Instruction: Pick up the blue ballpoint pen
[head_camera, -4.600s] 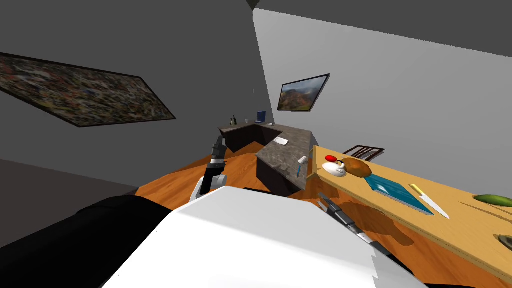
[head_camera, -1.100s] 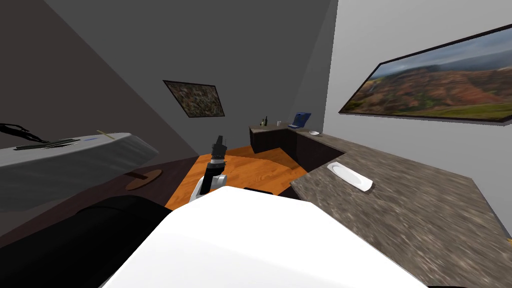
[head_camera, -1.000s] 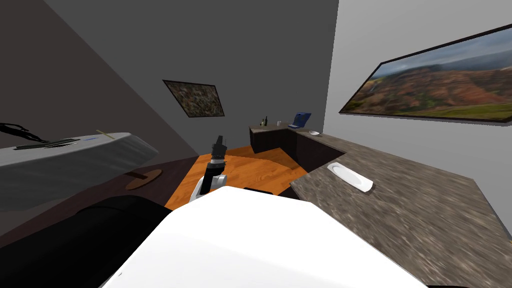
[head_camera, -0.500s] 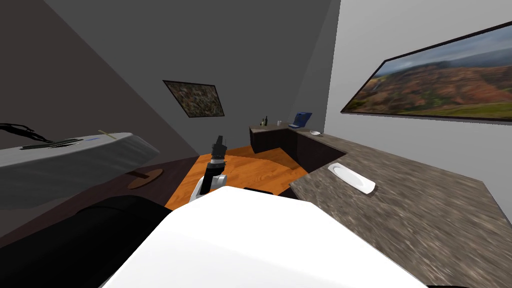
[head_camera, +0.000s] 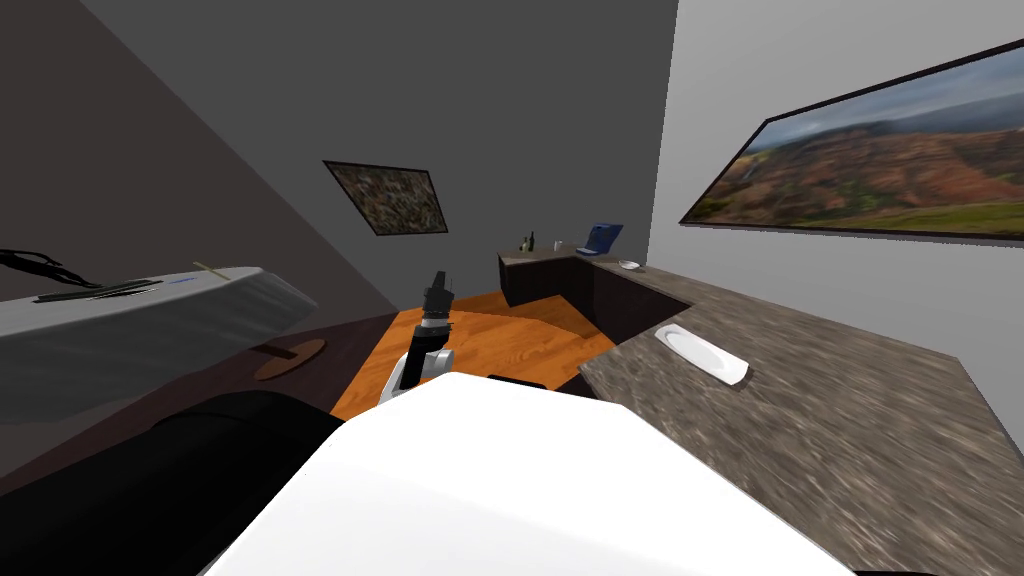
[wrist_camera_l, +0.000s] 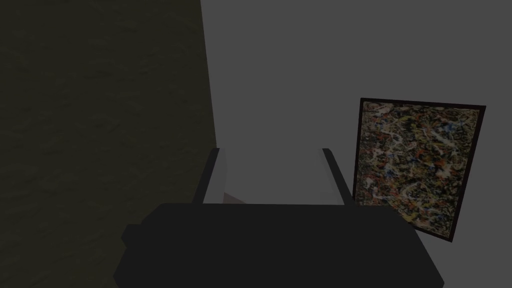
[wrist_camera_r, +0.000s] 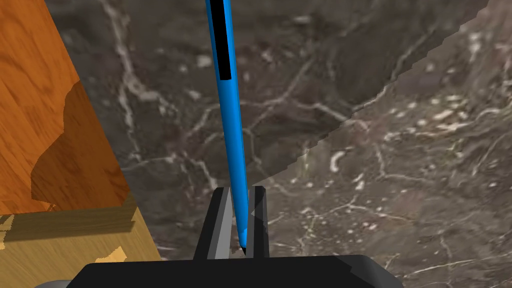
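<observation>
A: Where is the pen?
B: We have the blue pen (wrist_camera_r: 227, 115) in our right tool (wrist_camera_r: 241, 192). The two fingers stand narrow and press the pen's sides close to its pointed tip. The barrel, with its black clip, runs straight out from the tool.
A: What lies under it?
B: The dark marbled counter (wrist_camera_r: 360, 150), with the orange wood floor (wrist_camera_r: 35, 90) beside its edge. We cannot tell whether the pen touches the stone.
A: And our left tool?
B: Our left tool (wrist_camera_l: 270, 150) stands raised in front of us over the floor. Its fingers are wide apart with nothing between them.
A: Anything else on the counter?
B: In the head view we see a white plate (head_camera: 702, 356) lying near the counter's edge.
</observation>
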